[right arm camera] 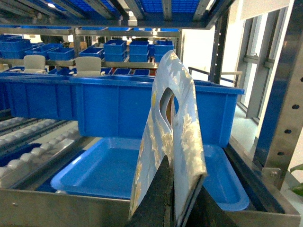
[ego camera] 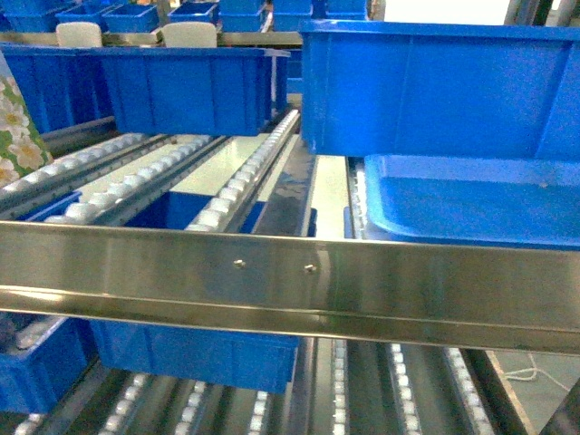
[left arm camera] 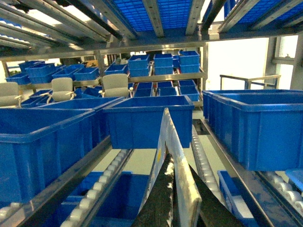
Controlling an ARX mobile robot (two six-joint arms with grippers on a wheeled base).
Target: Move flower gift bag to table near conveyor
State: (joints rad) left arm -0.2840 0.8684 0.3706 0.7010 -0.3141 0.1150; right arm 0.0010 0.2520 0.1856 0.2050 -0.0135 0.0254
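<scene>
Rows of blue plastic bins [ego camera: 186, 86] fill a storeroom of steel racking, with 3 pale chair backs [ego camera: 188, 34] showing far behind them. The conveyor [ego camera: 227, 186] slopes away in tracks of small white rollers, and its steel front rail [ego camera: 290, 276] crosses the near part of the head view. On the right, a large blue bin [ego camera: 444, 86] stands behind a shallow blue tray [ego camera: 471, 199]. At the far left edge of the head view only a sliver of the flower gift bag [ego camera: 16, 122] shows, printed with white blossoms. In the right wrist view a flower gift bag [right arm camera: 173, 137] with a cut-out handle stands upright and edge-on, just in front of the tray, and the right end effector [right arm camera: 177, 208] is clamped on its lower edge with its dark fingers [right arm camera: 158, 198] pressed against it. In the left wrist view the left end effector [left arm camera: 177, 208] likewise pinches the thin, tilted edge of a bag [left arm camera: 173, 165], above the roller tracks. Neither end effector appears in the head view.
</scene>
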